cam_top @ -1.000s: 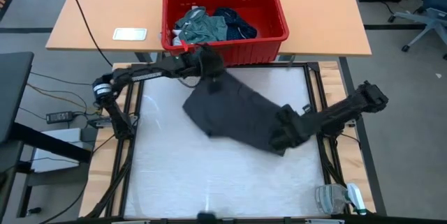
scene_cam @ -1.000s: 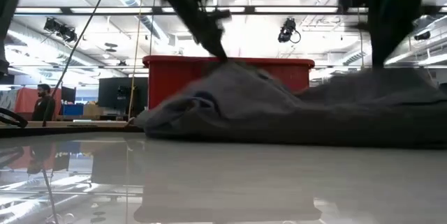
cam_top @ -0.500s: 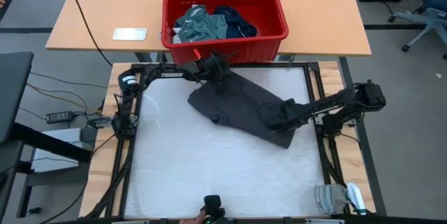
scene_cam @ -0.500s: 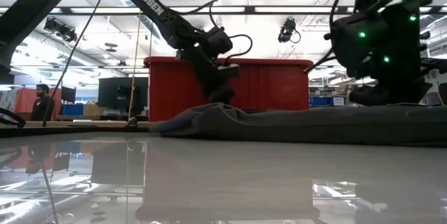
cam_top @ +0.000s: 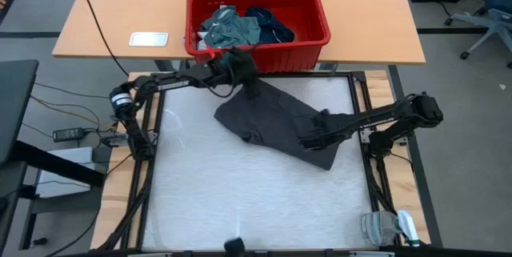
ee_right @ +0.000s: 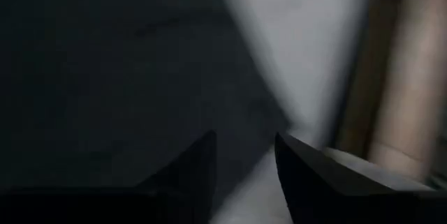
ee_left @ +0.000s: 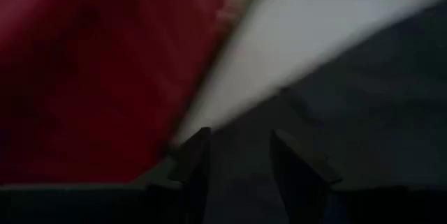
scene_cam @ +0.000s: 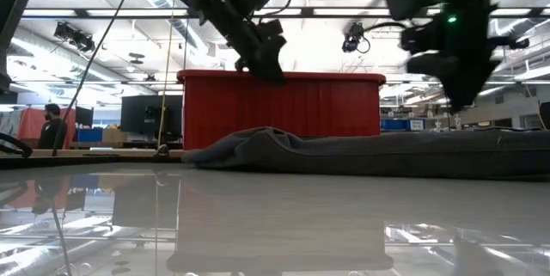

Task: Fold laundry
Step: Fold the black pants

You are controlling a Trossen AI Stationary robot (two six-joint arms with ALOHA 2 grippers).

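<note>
High view: a charcoal grey garment (cam_top: 276, 125) lies spread on the white table (cam_top: 200, 201), toward one o'clock of centre. The left gripper (cam_top: 244, 77) hovers at its twelve-o'clock corner, the right gripper (cam_top: 308, 138) at its four-o'clock edge. The red basket (cam_top: 316, 17) holds more laundry (cam_top: 240, 26).

Low view: both grippers hang above the flat garment.

Wrist views: each gripper's fingers stand apart, empty, above grey cloth.

A charcoal grey garment (cam_top: 276, 122) lies spread flat, set diagonally, at the centre of the high view (upper-left corner toward lower right). A teal-green piece (cam_top: 230, 29) and a navy piece (cam_top: 270, 23) sit bunched at upper centre.
</note>
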